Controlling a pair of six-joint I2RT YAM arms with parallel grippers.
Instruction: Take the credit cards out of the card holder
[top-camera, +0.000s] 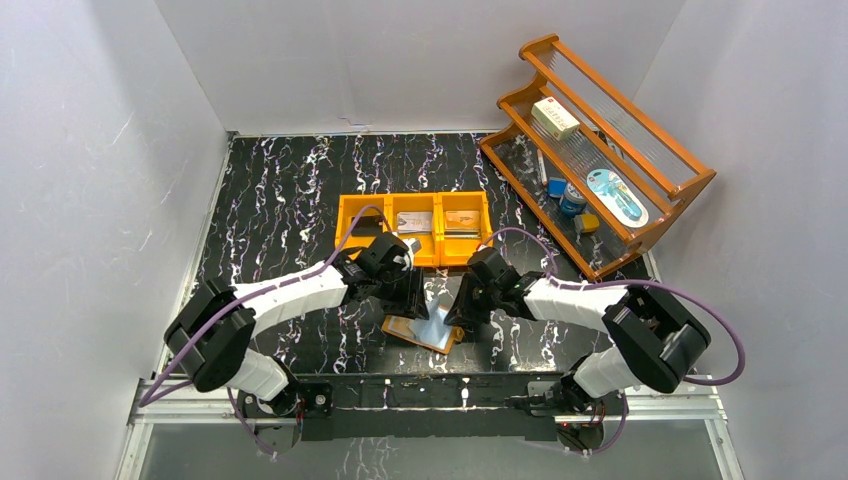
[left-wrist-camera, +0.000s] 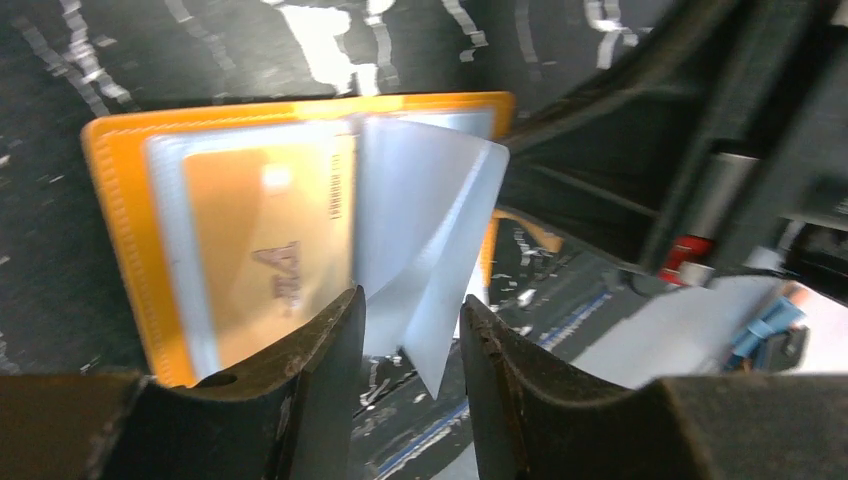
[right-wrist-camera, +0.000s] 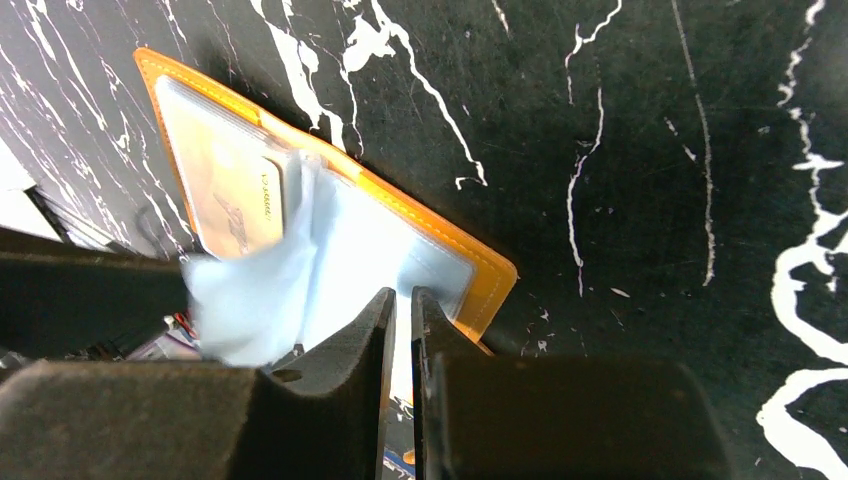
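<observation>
Black, white-veined table (top-camera: 280, 190) under white walls (top-camera: 400, 60): card holder (top-camera: 402, 328) lies open between the two grippers.
Right gripper (right-wrist-camera: 403, 295), jaws narrow, pinches the card holder by a floppy clear sleeve. Left gripper (left-wrist-camera: 411, 297) stands half-wide astride the raised sleeves. Beyond its tips sits a pocketed credit card (left-wrist-camera: 260, 250), probably stiff, light and slick; best nipped by its edge.

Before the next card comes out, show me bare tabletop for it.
Free: black marbled tabletop left of the orange three-compartment plastic bin, and the strip behind it. Crowded: around the tan-orange folding card holder between the left pincer and right pincer; the wooden rack fills the right.
</observation>
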